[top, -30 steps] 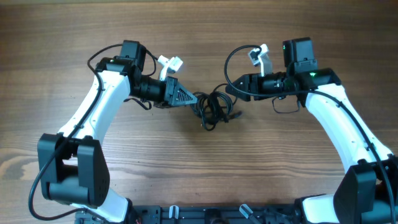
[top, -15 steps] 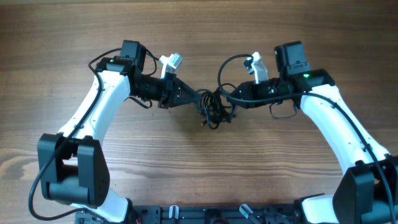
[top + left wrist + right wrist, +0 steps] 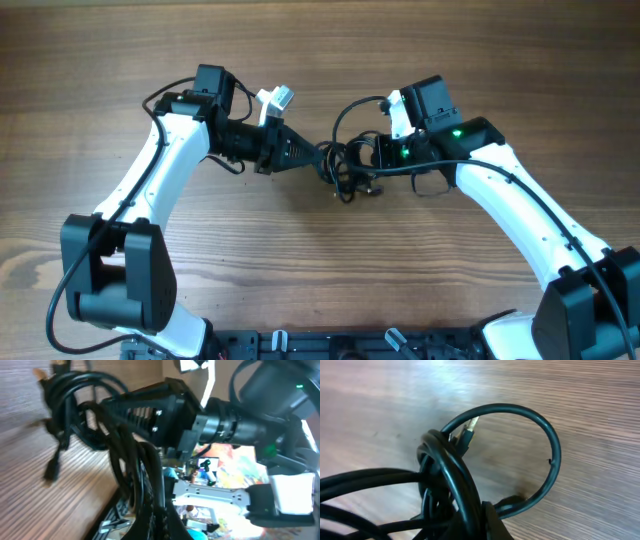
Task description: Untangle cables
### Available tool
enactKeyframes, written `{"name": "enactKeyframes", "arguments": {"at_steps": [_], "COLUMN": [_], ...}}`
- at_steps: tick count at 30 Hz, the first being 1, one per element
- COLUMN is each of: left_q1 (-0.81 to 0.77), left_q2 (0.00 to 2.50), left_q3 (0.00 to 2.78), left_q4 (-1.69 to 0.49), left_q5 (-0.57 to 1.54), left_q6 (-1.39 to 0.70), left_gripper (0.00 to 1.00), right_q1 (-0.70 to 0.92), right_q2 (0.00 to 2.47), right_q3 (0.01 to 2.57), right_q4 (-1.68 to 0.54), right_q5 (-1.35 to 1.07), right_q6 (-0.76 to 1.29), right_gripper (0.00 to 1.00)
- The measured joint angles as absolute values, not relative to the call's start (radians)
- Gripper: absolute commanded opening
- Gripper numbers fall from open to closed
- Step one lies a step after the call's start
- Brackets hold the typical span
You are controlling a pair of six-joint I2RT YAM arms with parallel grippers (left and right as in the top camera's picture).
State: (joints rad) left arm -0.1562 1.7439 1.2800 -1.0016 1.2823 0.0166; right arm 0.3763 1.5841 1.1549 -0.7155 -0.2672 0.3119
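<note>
1. Cables point(image 3: 345, 170): one knotted bunch held up above the table point(image 3: 320, 270), between the two grippers. I can't count strands inside the bunch. One plug point(image 3: 470, 426) pokes out, and one free loop point(image 3: 551, 452) arcs off the side.
2. Left gripper point(image 3: 318, 157): at the cables' left edge, jaws fully closed, pinching strands.
3. Right gripper point(image 3: 372, 158): at the cables' right edge, jaws closed, and by the wrist view clamped on strands.
4. Step, my read: both sides gripped, knot not yet loosened, so this is a handover from left to right.
5. Next move calls for the left gripper to let go once the right has a firm hold. Risk is that the knot cinches tighter, and a regrip on a single strand is likely needed.
6. Count: 2 arms, 2 grippers, 1 bunch, 1 plug seen.
</note>
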Motion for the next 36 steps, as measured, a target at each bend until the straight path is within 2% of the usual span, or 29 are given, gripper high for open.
{"name": "enactKeyframes", "arguments": {"at_steps": [6,15,22,24,28,33,36], "left_q1": [-0.156,-0.149,-0.149,-0.149,-0.068,-0.074,-0.087], "left_q2": [1.744,1.744,1.744,1.744,1.743,1.743,1.743], "left_q3": [1.280,1.283,1.286,1.287,1.287,1.287,1.287], "left_q4": [-1.006,-1.025,-1.041,-1.054,-1.092,-1.061,-1.034], "left_q5": [1.090,0.995,0.907,0.841,0.533,0.430,0.415], "left_q6": [-0.031,-0.086,-0.089,-0.099,-0.170,-0.217,-0.227], "left_gripper": [0.04,0.04,0.04,0.04,0.04,0.04,0.04], "right_q1": [0.262,0.001,-0.047,-0.052,-0.173,-0.112,0.009], "right_q2": [1.584,1.584,1.584,1.584,1.584,1.584,1.584], "right_q3": [1.155,1.155,1.155,1.155,1.155,1.155,1.155], "right_q4": [-0.722,-0.768,-0.790,-0.791,-0.797,-0.859,-0.864], "right_q5": [-0.253,-0.589,-0.668,-0.660,-0.567,-0.587,-0.610], "right_q6": [0.369,0.313,0.255,0.240,0.198,0.110,0.036], "right_gripper": [0.04,0.04,0.04,0.04,0.04,0.04,0.04]}}
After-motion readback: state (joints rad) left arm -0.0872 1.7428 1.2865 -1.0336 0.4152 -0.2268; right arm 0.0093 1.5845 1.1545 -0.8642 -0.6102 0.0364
